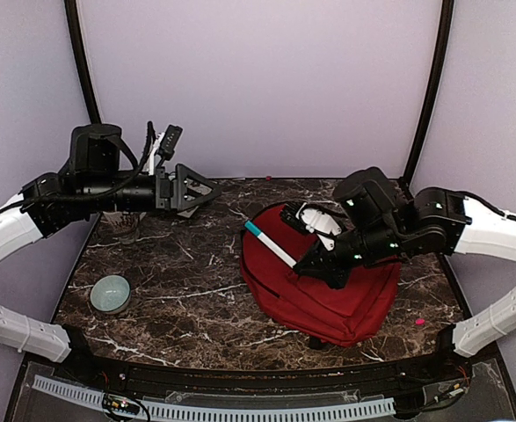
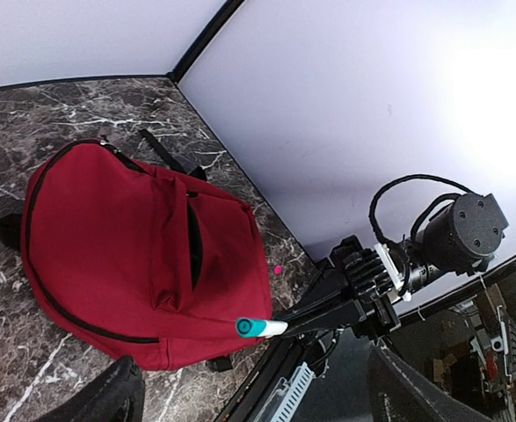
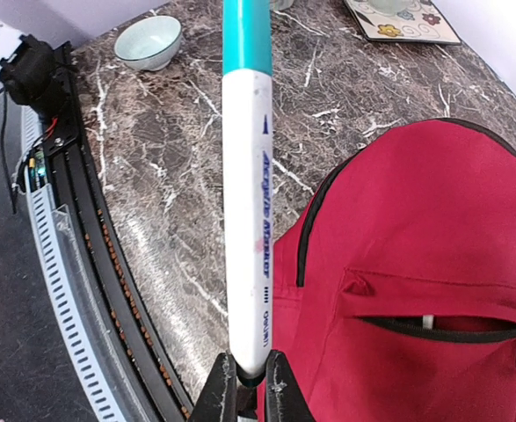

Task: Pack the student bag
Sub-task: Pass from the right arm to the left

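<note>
Your student bag [image 1: 332, 290] lies flat on the dark marble table [image 1: 178, 264], at about 4 o'clock from the table's middle. Its front faces up. In the right wrist view the front pocket's zip [image 3: 442, 330] stands partly open, with a dark slit showing.

Your right gripper [image 1: 303, 264] hangs over the bag's upper left part, and its fingers [image 3: 222, 387] are pinched on the tail end of an acrylic marker [image 1: 271, 244]. The marker has a white barrel and a teal cap [image 1: 252, 228]. From the grip it points towards 10 o'clock in the top view, so the capped end reaches to about the bag's edge. Whether the marker touches the bag you cannot tell from these views.

Your left gripper [image 1: 207, 189] is held up in the air at about 11 o'clock, well apart from the bag. Its fingers are spread wide and hold nothing.

A small pale green bowl [image 1: 110, 293] sits at about 8 o'clock near the table's left edge. A flowered card [image 3: 403, 18] lies at the far side of the table and is cut off by the top of the right wrist view.
</note>
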Available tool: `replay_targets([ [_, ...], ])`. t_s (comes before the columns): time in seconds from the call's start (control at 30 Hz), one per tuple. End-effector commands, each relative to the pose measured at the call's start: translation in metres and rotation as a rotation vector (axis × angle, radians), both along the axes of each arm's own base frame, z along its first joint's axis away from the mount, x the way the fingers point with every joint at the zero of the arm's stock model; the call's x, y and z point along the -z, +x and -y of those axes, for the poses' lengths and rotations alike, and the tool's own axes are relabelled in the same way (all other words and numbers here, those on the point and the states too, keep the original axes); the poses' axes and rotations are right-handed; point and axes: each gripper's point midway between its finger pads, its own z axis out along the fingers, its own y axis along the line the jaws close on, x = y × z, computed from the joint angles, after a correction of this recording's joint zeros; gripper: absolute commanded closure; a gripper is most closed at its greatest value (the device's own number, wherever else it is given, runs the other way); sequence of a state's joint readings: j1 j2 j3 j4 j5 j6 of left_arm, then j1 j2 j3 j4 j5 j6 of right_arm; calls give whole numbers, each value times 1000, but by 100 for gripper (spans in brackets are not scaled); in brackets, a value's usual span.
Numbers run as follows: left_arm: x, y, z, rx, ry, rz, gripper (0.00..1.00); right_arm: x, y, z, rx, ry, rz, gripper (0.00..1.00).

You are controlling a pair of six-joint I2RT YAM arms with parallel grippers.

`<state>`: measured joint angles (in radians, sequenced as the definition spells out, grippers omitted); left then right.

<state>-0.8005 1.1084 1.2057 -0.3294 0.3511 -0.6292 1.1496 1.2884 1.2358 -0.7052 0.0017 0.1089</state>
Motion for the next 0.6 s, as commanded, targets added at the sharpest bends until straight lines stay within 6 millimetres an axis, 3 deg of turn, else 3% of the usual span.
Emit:
replay_targets([
  [0.0, -36, -4, 23, 133, -93, 87, 12, -34, -9, 2, -55, 165, 56, 100],
  [0.23, -34, -1, 52, 258, -112, 82, 17, -33, -20, 19, -62, 231, 63, 100],
  [0.57, -28, -7, 81, 420, -147, 14, 28, -38, -22, 21, -53, 272, 63, 100],
])
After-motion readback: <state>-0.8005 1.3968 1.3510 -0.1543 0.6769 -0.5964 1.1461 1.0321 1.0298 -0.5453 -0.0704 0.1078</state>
